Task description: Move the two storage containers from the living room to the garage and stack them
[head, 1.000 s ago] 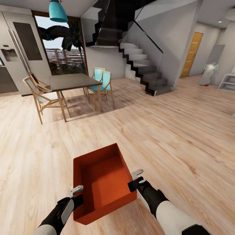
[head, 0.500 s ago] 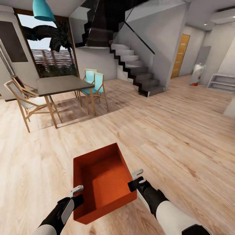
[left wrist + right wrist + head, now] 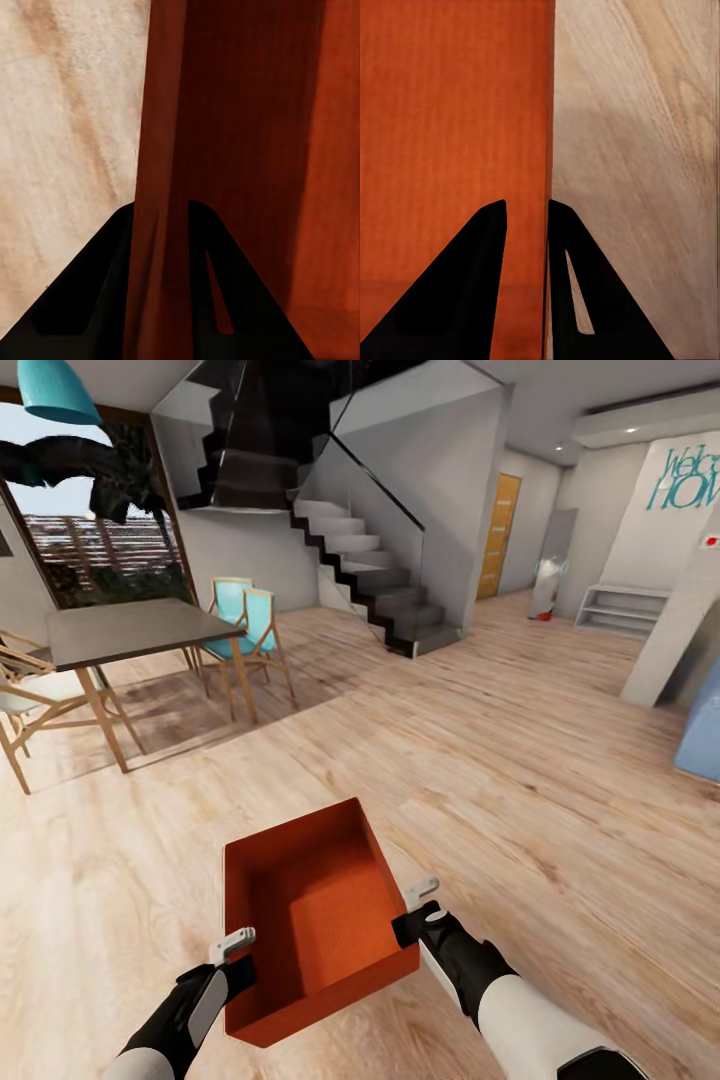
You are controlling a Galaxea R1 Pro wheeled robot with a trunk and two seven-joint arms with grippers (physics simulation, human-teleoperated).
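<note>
Container [image 3: 315,920] hangs between left pincer [image 3: 238,952] and right pincer [image 3: 418,908], each clamped on one wall; jolts could loosen either thin-edged grip.

Ahead of me the wood-plank floor [image 3: 480,760] lies open, a broad lane running toward the orange door [image 3: 497,535]. On my left stand the dining table [image 3: 130,630] and chairs [image 3: 245,630] — the staircase [image 3: 365,580] beyond them. At right, a white pillar [image 3: 680,610] and something blue [image 3: 702,730] narrow the way.
</note>
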